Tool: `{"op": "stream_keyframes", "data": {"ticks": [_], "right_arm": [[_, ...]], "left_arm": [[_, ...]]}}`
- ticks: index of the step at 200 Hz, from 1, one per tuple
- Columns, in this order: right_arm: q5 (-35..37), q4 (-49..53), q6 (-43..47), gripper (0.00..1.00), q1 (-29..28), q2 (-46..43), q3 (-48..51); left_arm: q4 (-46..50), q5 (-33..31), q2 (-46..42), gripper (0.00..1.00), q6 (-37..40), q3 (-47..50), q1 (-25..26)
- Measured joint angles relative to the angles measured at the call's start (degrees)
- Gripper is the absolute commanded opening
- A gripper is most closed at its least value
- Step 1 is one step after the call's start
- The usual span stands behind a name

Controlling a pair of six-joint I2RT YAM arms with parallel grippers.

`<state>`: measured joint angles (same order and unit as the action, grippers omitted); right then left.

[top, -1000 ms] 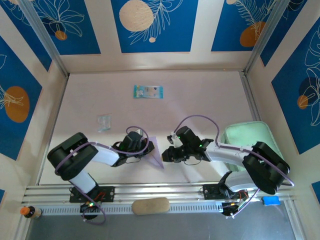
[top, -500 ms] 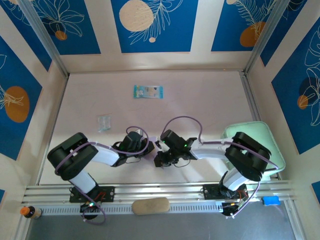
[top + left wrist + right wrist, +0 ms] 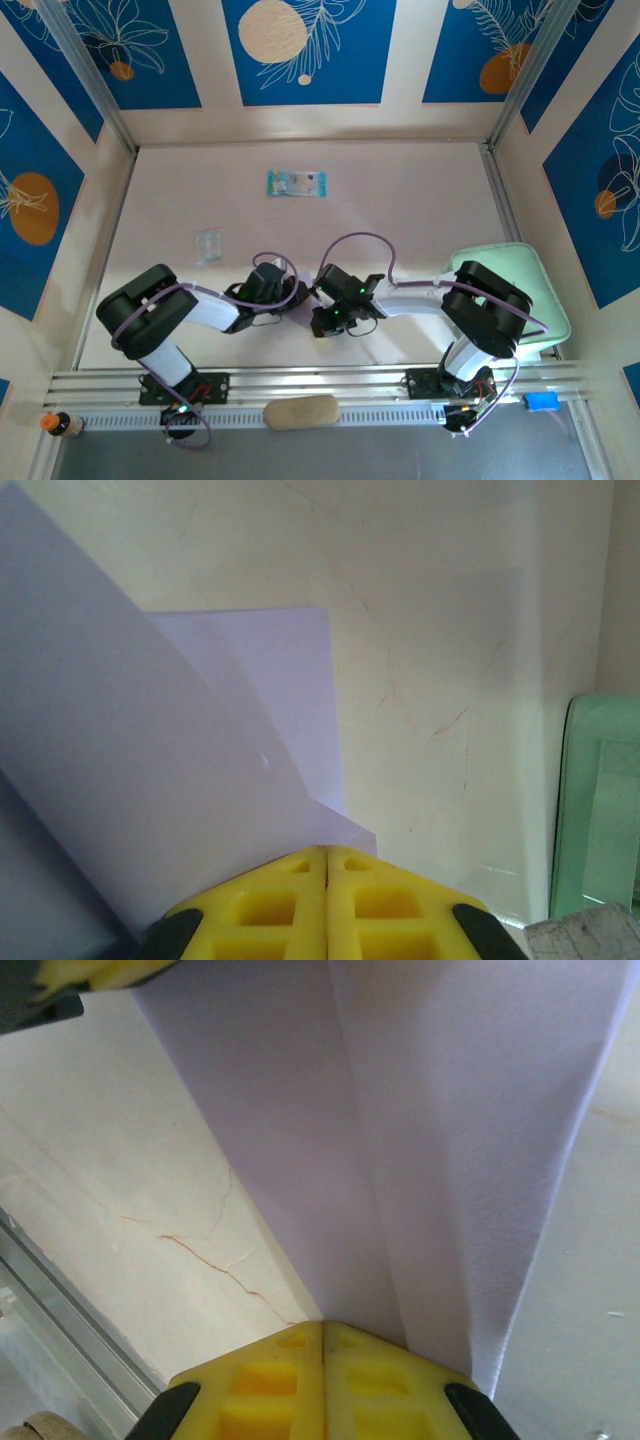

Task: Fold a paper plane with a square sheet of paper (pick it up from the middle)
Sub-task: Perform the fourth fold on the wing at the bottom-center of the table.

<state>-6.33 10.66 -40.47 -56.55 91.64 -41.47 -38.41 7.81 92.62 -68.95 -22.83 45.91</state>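
The folded paper (image 3: 400, 1140) is pinched by the closed right tool (image 3: 323, 1325) and, seemingly, by the closed left tool (image 3: 327, 852). A tray (image 3: 600, 810) is seen well apart on the worktop (image 3: 450, 630).

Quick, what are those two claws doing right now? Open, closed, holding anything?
Left gripper: closed, pinching the lilac paper.
Right gripper: closed, pinching the same lilac paper.
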Motion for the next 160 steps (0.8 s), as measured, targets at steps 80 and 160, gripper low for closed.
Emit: {"op": "stream_keyframes", "data": {"ticks": [80,160], "right_arm": [[-1.38,-3.37,-4.24,0.30,6.16,-15.74,7.04],[-9.88,-12.48,-10.86,0.37,15.17,-13.22,14.19]], "left_arm": [[-0.17,-0.04,0.20,0.06,0.00,-0.20,0.13],[-0.20,-0.46,0.20,0.06,0.00,-0.20,0.50]]}}
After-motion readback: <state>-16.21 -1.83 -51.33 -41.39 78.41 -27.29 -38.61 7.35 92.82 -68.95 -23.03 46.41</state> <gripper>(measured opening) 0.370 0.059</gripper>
